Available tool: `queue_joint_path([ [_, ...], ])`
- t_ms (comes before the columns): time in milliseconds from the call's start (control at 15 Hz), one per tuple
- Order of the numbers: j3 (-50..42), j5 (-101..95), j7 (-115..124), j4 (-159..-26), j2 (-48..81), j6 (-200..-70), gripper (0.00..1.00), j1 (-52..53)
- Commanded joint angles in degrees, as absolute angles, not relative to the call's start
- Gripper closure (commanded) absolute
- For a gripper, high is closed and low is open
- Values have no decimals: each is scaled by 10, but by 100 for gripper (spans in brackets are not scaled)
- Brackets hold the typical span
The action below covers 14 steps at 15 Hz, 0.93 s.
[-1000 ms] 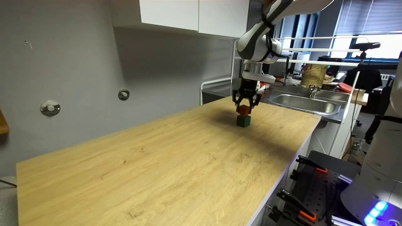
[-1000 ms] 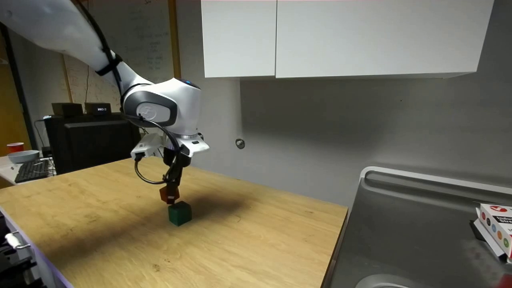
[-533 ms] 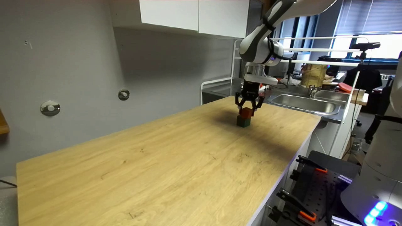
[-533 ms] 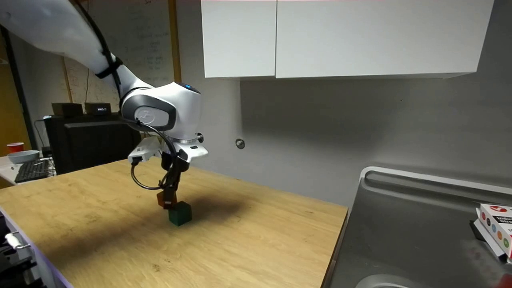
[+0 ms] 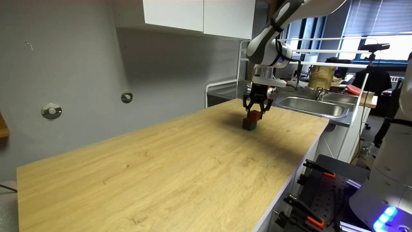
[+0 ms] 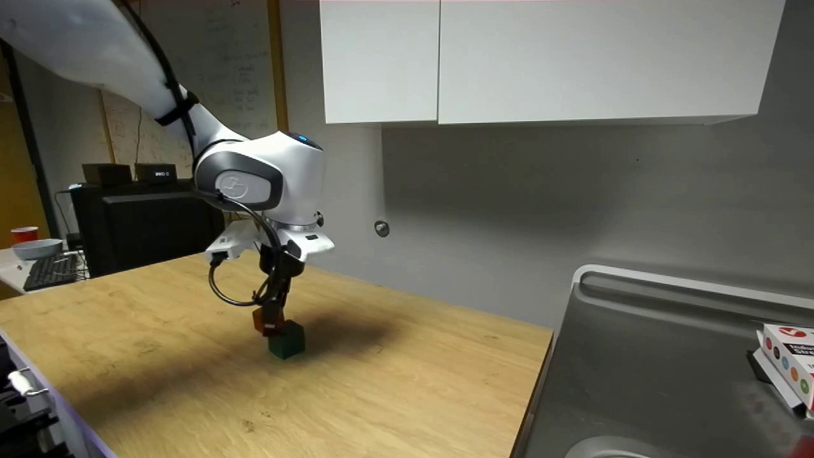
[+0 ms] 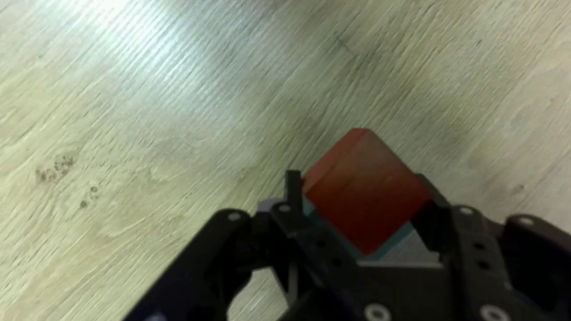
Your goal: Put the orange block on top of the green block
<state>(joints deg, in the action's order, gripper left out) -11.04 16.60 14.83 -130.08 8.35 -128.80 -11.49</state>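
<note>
The orange block is between the fingers of my gripper, and they touch it on both sides. It also shows in the wrist view, turned like a diamond between the fingertips. The green block stands on the wooden table, and it also shows in an exterior view. The orange block is low over the green block and offset to one side. I cannot tell whether the two touch. In the wrist view only teal edges of the green block show beneath the orange block.
The wooden table runs along the grey wall. White cabinets hang above it. A metal sink lies past the table's far end. A dark counter with a small box lies beside the table.
My gripper has moved down with the orange block. In an exterior view it has also shifted a little to the right. The green block has not moved.
</note>
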Motion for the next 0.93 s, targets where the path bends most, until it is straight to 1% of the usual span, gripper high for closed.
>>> queue_joint_path([
  [0,-113,166,137,-1287,85,-1271,65,-118],
  [800,-110,154,144,-1239,120,-1248,65,-114],
  [867,-110,152,145,-1235,123,-1245,63,-113],
])
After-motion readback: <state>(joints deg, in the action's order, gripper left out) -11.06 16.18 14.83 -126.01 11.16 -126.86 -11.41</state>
